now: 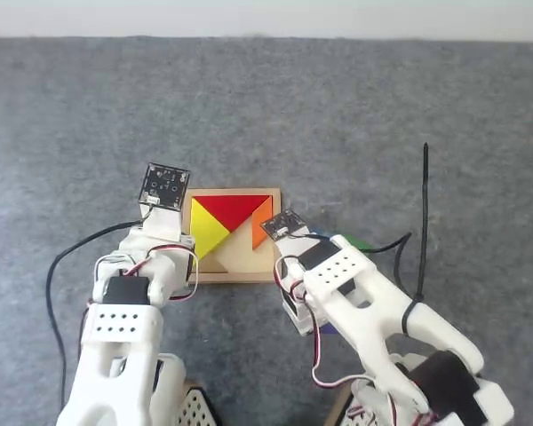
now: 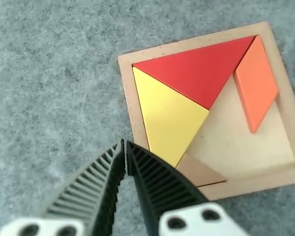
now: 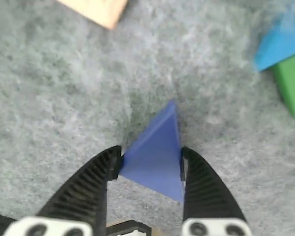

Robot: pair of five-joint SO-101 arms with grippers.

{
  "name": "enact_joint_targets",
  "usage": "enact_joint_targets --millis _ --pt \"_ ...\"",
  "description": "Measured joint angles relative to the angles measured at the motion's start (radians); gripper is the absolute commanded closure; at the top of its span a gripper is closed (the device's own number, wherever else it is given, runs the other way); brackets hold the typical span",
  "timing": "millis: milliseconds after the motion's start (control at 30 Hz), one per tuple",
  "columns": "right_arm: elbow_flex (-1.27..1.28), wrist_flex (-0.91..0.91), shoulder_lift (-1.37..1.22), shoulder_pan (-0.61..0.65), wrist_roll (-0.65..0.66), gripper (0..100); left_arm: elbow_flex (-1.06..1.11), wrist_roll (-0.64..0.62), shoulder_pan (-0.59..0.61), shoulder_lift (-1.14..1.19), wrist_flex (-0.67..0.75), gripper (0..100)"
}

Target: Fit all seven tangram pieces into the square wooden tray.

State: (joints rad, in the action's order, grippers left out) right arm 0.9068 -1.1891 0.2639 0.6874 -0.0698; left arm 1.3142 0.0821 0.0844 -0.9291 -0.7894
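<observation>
Soft, even light falls across the grey worktop [image 1: 338, 106], bright and flat. The arms [image 1: 124, 319] cast only faint, diffuse shadows at their edges. The red triangle [image 2: 196, 69] and yellow triangle [image 2: 169, 118] carry a mild sheen. A darker, soft-edged shadow lies on the worktop beside the blue triangle [image 3: 157, 157].

The surface [image 1: 355, 106] is covered in grey, carpet-like matting; a pale strip [image 1: 266, 18] is seen beyond its far edge.
</observation>
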Motion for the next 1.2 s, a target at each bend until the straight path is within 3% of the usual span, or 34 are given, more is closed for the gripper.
enact_joint_targets --millis 400,667,867,1033,1200 --pt "-0.288 -0.114 -0.015 0.003 0.005 93.9 0.000 0.000 0.043 0.000 0.000 99" --pt "-0.338 0.153 -0.080 0.066 0.009 93.9 0.000 0.000 0.063 0.000 0.000 99" --pt "-0.367 0.216 -0.308 0.089 0.153 93.1 0.000 0.000 0.071 0.000 0.000 99" --pt "-0.400 0.212 -0.353 0.112 0.311 85.7 0.000 0.000 0.072 0.000 0.000 99" --pt "-0.433 0.201 -0.367 0.114 0.347 85.0 0.000 0.017 0.069 0.000 0.000 99"
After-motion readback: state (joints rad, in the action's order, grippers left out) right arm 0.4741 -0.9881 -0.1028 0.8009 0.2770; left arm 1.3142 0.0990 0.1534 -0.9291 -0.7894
